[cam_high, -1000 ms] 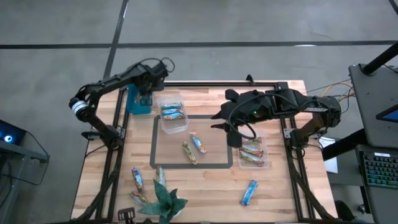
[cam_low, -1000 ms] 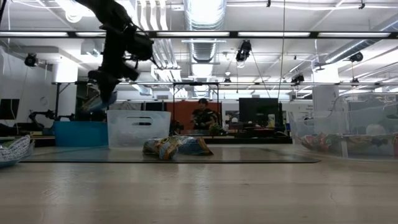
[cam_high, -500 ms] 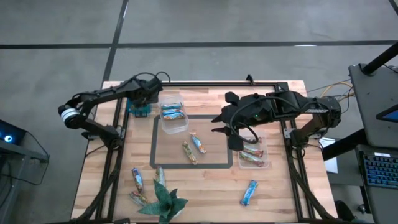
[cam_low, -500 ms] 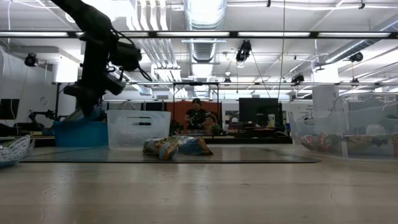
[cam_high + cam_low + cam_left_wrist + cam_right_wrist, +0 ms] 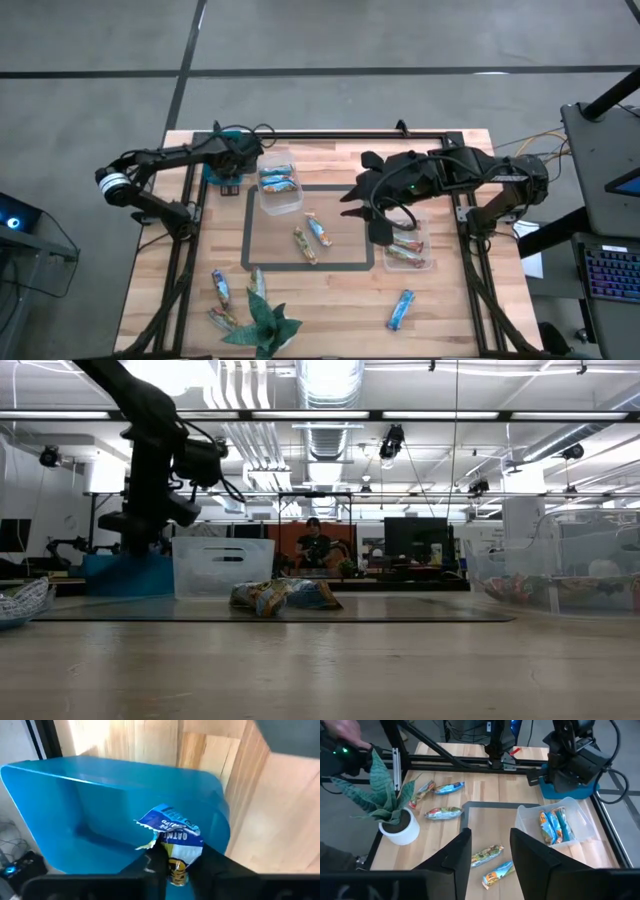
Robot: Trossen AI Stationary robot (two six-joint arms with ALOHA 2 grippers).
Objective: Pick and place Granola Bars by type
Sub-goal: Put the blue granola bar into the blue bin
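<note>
My left gripper (image 5: 232, 155) hangs low over a blue bin (image 5: 222, 165) at the table's far left, shut on a blue-wrapped granola bar (image 5: 172, 832). A clear tub (image 5: 278, 183) beside the bin holds several blue bars. Another clear tub (image 5: 405, 245) at the right holds brown bars. Two loose bars (image 5: 305, 243) lie inside the taped rectangle, three (image 5: 219, 285) at the near left and a blue one (image 5: 400, 309) at the near right. My right gripper (image 5: 490, 850) hovers open above the table's middle right, holding nothing. My left gripper pinches one end of the blue bar (image 5: 175, 862) between its two fingers, which slant downward into the blue bin. The bar sticks out past the fingertips, its crimped free end (image 5: 150, 822) inside the bin's walls. I cannot tell whether it touches the bin's floor.
A green paper plant in a white pot (image 5: 262, 325) stands at the near left edge, close to the loose bars. Black frame rails (image 5: 190, 230) run along the table's left, right and far sides. A person sits in the room beyond the table (image 5: 313, 545).
My left gripper has come down toward the blue bin with the blue bar, shifting a little toward the table's near edge; the bar now sits between the bin's walls.
</note>
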